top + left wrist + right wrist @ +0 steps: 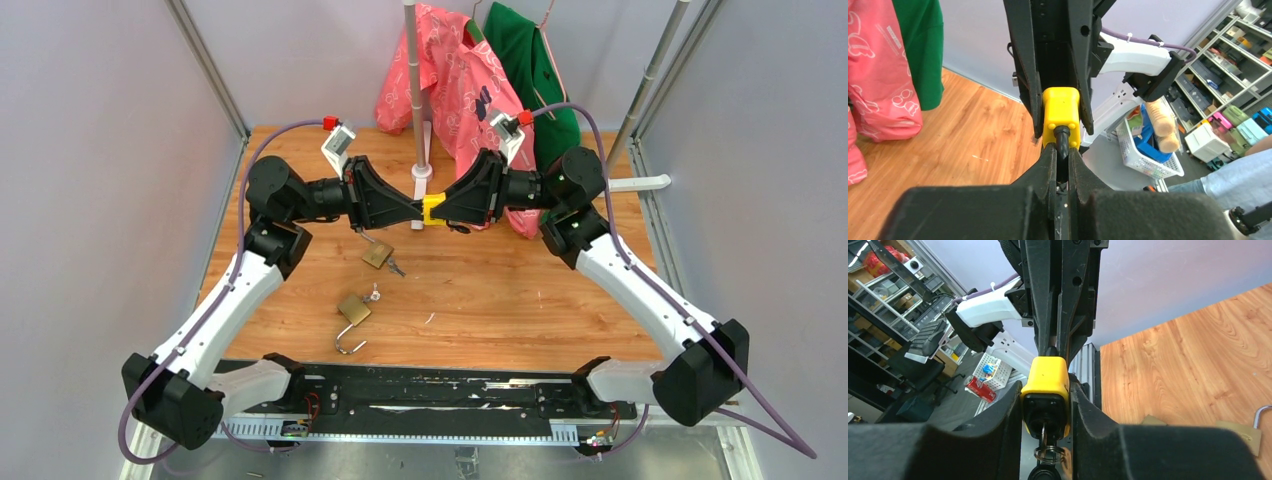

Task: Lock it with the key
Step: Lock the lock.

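A yellow padlock (432, 208) hangs in mid-air above the table's middle, held between both arms. My left gripper (1062, 150) is shut on the lock's black shackle (1062, 141), which runs down between its fingers. The yellow body (1061, 110) sits just beyond them. My right gripper (1047, 392) is shut on the sides of the yellow body (1045, 380). A key (1042, 432) is pushed into the keyhole, and its ring (1048, 452) and black head hang toward the camera.
Two brass padlocks lie on the wooden table (500, 300): one (377, 254) with a key beside it, the other (353, 309) nearer, its shackle (350, 347) open. A pole stand (420, 150) with pink (450, 70) and green (525, 60) garments stands behind the grippers.
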{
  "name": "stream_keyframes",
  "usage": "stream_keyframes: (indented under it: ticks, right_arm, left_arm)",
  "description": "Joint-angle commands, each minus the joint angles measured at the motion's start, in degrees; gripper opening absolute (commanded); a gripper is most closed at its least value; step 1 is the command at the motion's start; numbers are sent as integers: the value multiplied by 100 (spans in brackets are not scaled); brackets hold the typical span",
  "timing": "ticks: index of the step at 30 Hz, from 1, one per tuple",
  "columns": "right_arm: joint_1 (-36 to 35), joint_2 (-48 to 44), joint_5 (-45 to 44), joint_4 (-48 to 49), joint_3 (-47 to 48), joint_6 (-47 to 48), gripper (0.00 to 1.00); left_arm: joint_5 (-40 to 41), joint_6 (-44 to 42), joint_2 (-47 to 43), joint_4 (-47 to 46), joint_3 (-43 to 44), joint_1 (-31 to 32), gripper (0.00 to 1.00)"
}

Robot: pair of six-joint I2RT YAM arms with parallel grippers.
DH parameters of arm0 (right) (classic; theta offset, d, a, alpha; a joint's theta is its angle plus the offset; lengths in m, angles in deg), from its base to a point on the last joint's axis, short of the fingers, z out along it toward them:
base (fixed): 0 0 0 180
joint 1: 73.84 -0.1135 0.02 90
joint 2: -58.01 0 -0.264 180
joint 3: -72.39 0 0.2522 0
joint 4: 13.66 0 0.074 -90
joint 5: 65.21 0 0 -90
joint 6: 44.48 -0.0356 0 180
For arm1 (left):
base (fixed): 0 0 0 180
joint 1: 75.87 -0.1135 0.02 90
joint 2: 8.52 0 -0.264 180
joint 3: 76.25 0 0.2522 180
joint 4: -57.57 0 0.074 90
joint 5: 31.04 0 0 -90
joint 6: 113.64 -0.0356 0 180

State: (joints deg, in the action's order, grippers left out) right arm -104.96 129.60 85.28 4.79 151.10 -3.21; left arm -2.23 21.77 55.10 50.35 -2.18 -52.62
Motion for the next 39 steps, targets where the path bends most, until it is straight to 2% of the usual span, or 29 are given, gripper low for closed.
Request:
stream_keyframes:
  ticks: [1, 5, 6, 8, 12, 14, 18, 20, 27, 33, 35, 37, 39]
  right_arm:
    - [56, 35, 170, 474, -71, -355, 1]
    - [57, 25, 37, 511, -174, -351, 0]
    - [69, -4, -47, 454, -220, -284, 0]
    - [75, -47, -104, 501, -283, -234, 0]
    - [149, -83, -142, 613, -351, -291, 0]
    - [188, -93, -129, 693, -389, -330, 0]
    - [244, -92, -133, 784, -419, -414, 0]
    - [254, -76, -97, 903, -422, -502, 0]
    - [255, -23, -28, 1156, -443, -703, 0]
    - [256, -16, -37, 1127, -465, -682, 0]
    - [255, -6, -51, 1129, -472, -682, 0]
    - [255, -3, -55, 1130, -461, -673, 0]
    - [251, 11, -62, 1123, -446, -654, 0]
  left_arm:
    - [-25, 4, -21, -308, 36, -56, 0]
    - [-111, 230, 97, -310, 153, -65, 0]
    - [-168, 272, 139, -304, 205, -66, 6]
    - [-207, 346, 188, -310, 247, -81, 26]
    - [-306, 377, 183, -311, 296, -144, 79]
    - [-323, 404, 142, -307, 262, -197, 86]
    - [-345, 425, 20, -304, 93, -316, 91]
    - [-317, 379, -8, -230, -17, -344, 88]
    - [-328, 311, 99, -144, -120, -356, 71]
    - [-297, 326, 185, -144, -30, -356, 48]
    - [-281, 335, 206, -144, -11, -351, 30]
    - [-300, 362, 252, -144, 12, -349, 2]
    - [-289, 384, 275, -144, 1, -347, 0]
